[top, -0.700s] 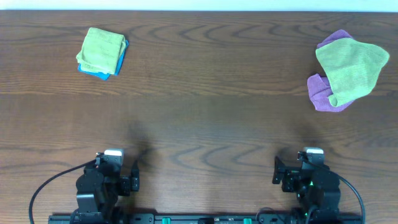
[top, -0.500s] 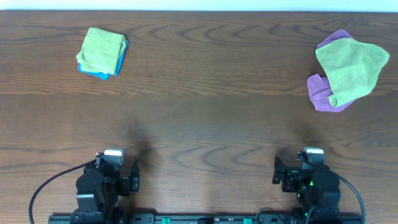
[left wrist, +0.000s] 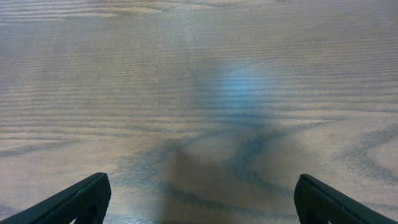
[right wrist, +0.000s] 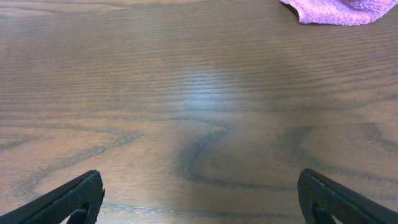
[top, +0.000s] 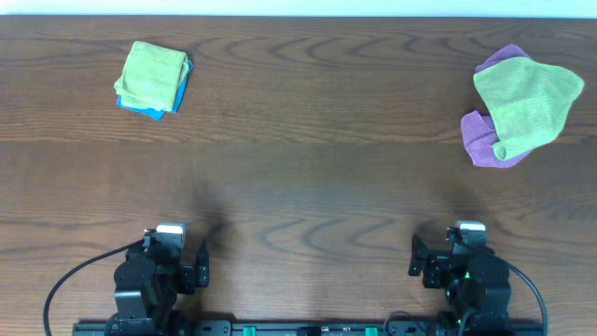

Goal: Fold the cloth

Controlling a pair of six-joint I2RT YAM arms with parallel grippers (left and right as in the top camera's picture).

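A crumpled green cloth (top: 529, 101) lies on a purple cloth (top: 485, 142) at the far right of the wooden table. A folded green cloth (top: 149, 73) sits on a folded blue cloth (top: 149, 109) at the far left. My left gripper (left wrist: 200, 199) is open and empty, parked at the near left edge (top: 171, 266). My right gripper (right wrist: 202, 199) is open and empty, parked at the near right edge (top: 459, 264). The edge of the purple cloth (right wrist: 333, 11) shows at the top of the right wrist view.
Bare brown wood (top: 308, 177) lies between the two piles and the arms. The table's far edge (top: 298, 17) runs along the top. Cables loop beside each arm base at the near edge.
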